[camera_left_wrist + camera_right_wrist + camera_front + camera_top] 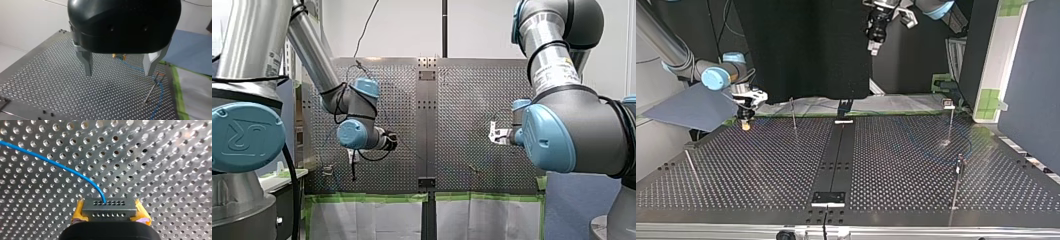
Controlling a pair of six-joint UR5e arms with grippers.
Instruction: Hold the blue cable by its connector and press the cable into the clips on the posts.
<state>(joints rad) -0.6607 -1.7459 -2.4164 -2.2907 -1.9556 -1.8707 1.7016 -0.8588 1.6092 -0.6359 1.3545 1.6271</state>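
- Tabletop (761,165): perforated.
- Left claw (119,73): spread wide, empty, high above the tabletop.
- Right claw (110,218): clamped on connector (110,206); blue cable (62,168) trails over tabletop.
- Judgement: hold connector square, draw cable taut, press straight down at post.

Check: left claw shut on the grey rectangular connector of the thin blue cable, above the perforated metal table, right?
No: the right claw, per the right wrist view, is shut on the grey rectangular connector of the thin blue cable above the perforated metal table.
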